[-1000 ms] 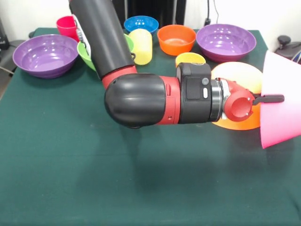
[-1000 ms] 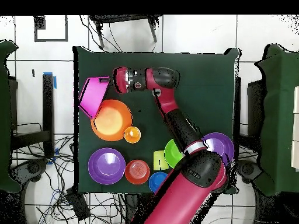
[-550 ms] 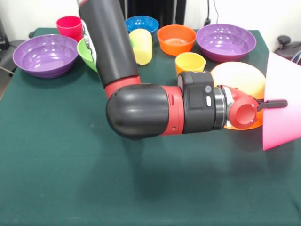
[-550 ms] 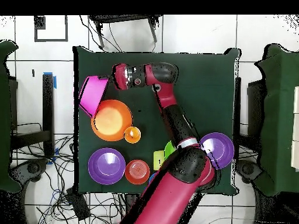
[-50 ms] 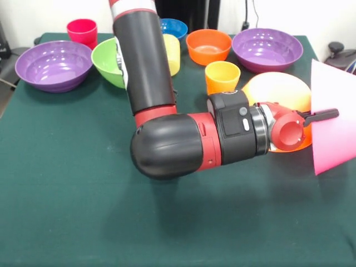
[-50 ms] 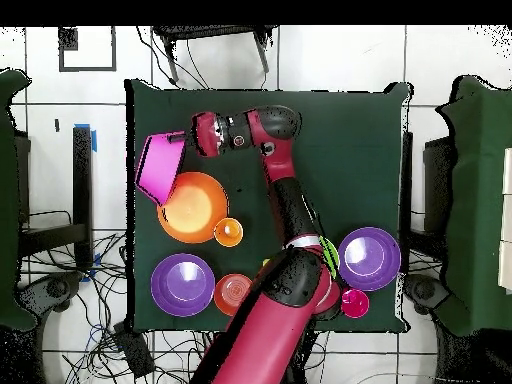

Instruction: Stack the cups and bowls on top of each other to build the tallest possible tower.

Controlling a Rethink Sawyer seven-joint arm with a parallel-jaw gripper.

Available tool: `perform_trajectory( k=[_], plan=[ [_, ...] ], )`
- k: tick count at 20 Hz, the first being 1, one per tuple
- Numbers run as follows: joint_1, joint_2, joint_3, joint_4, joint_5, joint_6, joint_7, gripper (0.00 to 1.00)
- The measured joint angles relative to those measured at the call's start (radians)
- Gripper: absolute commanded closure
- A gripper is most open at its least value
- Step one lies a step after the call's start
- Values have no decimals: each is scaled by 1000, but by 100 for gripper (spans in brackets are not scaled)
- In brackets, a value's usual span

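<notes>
Now the hand (image 5: 327,115) is closed on the rim of the pink bowl (image 5: 332,125), holding it tilted beside the orange bowl (image 5: 276,89), probably to place it there as base.

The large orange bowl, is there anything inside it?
The overhead view shows the large orange bowl holding nothing. The tilted pink bowl, gripped at its rim by the gripper, hides a little of its edge, so that part can't be checked.
</notes>
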Motion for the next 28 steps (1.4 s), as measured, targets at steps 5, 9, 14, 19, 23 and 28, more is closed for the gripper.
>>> perform_trajectory(
  k=[5,9,14,19,23,28],
  plan=[
    [5,1,3,-18,1,9,0,100],
    [13,1,9,-54,3,29,0,100],
    [23,-4,16,-88,9,48,0,100],
    [27,-24,26,-90,14,48,0,100],
    [36,-44,33,-103,14,48,0,100],
    [45,-65,42,-133,14,48,0,100]
  ],
)
